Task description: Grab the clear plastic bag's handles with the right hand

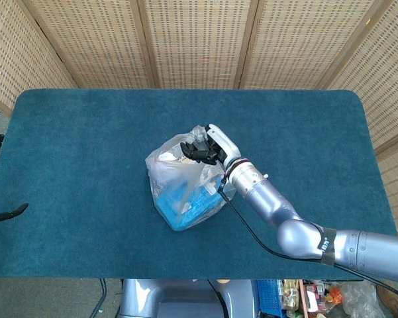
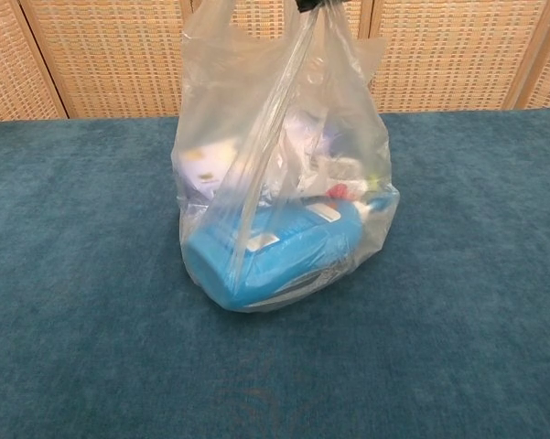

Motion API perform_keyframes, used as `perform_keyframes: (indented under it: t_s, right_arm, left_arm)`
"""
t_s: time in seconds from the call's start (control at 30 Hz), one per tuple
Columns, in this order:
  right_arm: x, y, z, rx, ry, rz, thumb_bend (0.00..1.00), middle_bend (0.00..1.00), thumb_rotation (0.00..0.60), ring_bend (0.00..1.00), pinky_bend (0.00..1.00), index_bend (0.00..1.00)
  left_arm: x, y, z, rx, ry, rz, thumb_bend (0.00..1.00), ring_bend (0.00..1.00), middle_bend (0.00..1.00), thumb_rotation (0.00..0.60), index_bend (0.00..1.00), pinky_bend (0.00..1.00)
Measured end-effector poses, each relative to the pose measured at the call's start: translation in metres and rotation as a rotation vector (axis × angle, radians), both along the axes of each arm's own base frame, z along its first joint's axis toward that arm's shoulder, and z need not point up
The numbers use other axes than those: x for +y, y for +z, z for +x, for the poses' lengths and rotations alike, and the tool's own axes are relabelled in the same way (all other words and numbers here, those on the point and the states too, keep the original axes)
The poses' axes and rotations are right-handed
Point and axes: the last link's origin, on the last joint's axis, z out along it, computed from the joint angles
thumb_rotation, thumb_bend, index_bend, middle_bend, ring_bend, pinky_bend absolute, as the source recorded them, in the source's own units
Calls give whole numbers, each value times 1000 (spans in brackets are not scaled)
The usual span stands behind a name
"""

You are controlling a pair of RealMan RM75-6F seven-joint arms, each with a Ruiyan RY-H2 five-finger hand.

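Head view, far left: only a dark fingertip of the left hand shows at the frame edge over the table; whether its fingers are spread or curled I cannot tell.
Table: a blue-carpeted top with a woven screen behind it.
Bag position: the clear plastic bag sits near the middle of the table, its bottom resting on the cloth in the chest view, well apart from every edge.
Bag contents: a blue bottle lies along the bottom, with paler, smaller items heaped above it that are too blurred through the plastic to name.
Handles: the handles are gathered at the top of the bag; in the chest view the plastic runs up in taut folds to a bunched point at the upper frame edge.
Right hand: the right hand is over the bag's top, dark fingers curled in around the gathered handles.
Right arm: the silver forearm runs down to the lower right corner.
Progress: the grab looks essentially made, judging by the curled fingers and the stretched plastic.
Left to do: confirming the hold is firm; the bag's base appears to rest on the table, so no lift is evident.
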Motion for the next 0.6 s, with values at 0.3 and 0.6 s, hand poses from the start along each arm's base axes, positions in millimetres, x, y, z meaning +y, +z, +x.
perform_keyframes:
  t_s: [0.3, 0.6]
  right_arm:
    - [14, 39, 42, 58, 69, -132, 978, 820, 600, 791, 1000, 871]
    - [27, 96, 83, 47, 70, -239, 978, 820, 600, 791, 1000, 871]
  left_arm:
    - [0, -11, 3, 7, -20, -47, 60, 0, 0, 600, 0, 0]
    - [-1, -15, 5, 11, -26, -65, 60, 0, 0, 600, 0, 0]
